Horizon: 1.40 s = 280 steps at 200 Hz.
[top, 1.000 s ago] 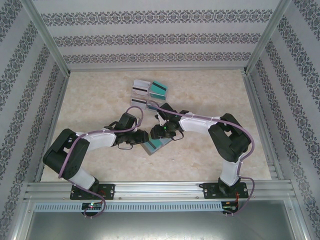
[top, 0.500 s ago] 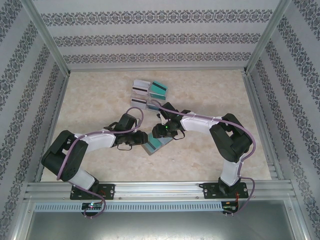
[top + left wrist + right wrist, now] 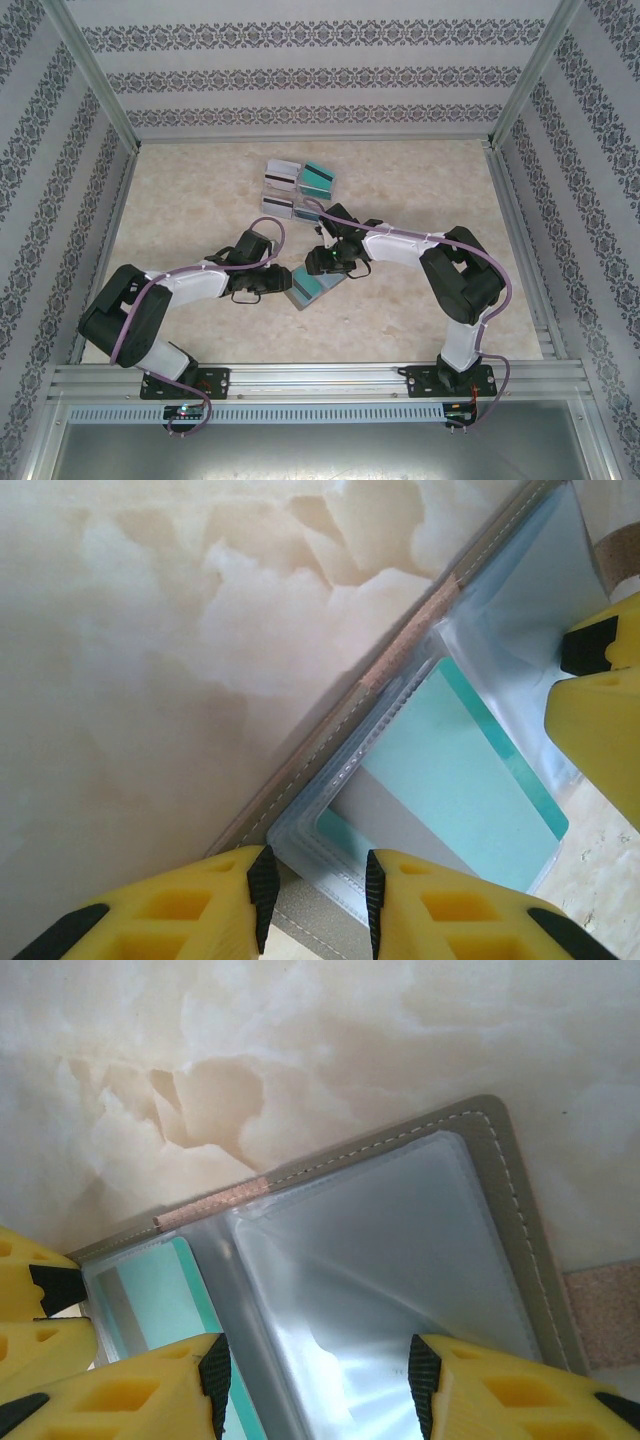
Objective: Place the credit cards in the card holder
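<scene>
The grey card holder (image 3: 312,293) lies open on the table between both grippers. A teal credit card (image 3: 455,770) sits in its left clear pocket, also seen in the right wrist view (image 3: 150,1295). My left gripper (image 3: 283,281) stands open low over the holder's corner (image 3: 330,730), with its fingertips (image 3: 315,895) straddling the pocket edge. My right gripper (image 3: 322,263) is open wide (image 3: 318,1380) above the holder's right clear pocket (image 3: 400,1240), which looks empty. More credit cards, teal (image 3: 318,178) and white-grey with a dark stripe (image 3: 280,176), lie further back.
A clear compartment tray (image 3: 298,190) with the spare cards stands behind the grippers, mid-table. Patterned walls and metal rails (image 3: 300,378) enclose the marble-look table (image 3: 420,180). The other arm's yellow fingers show at the frame edges (image 3: 600,730) (image 3: 30,1310).
The left arm's elbow has drifted slightly left and down. Both grippers stay at the open holder, and the cards have not moved.
</scene>
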### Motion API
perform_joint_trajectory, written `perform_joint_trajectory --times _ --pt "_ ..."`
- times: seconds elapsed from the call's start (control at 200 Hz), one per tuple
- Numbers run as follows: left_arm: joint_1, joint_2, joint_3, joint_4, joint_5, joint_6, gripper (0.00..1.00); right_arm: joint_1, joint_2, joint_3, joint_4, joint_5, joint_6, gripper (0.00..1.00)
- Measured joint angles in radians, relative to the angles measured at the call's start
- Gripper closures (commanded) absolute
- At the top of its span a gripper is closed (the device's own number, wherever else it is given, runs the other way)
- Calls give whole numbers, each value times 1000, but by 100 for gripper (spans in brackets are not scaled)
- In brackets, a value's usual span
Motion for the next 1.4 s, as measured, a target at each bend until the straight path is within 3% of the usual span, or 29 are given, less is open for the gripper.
perform_joint_trajectory --times 0.485,0.679,0.849,1.029,1.174,1.399 --pt "0 -16 14 -66 -8 0 64 -39 -21 -5 10 -39 0 46" --pt "2 -33 79 -225 -26 10 57 -65 -145 -8 -11 -76 1 46" --pt "42 -35 220 -341 -43 57 56 -100 -274 -101 -12 -119 15 45" --pt "114 77 349 -345 -43 131 63 -66 -293 -241 -19 -163 55 45" --pt "118 188 324 -344 -6 161 70 -29 -230 -285 6 -165 92 45" --pt "100 115 192 -285 34 155 75 -14 -126 -198 -24 -161 125 45"
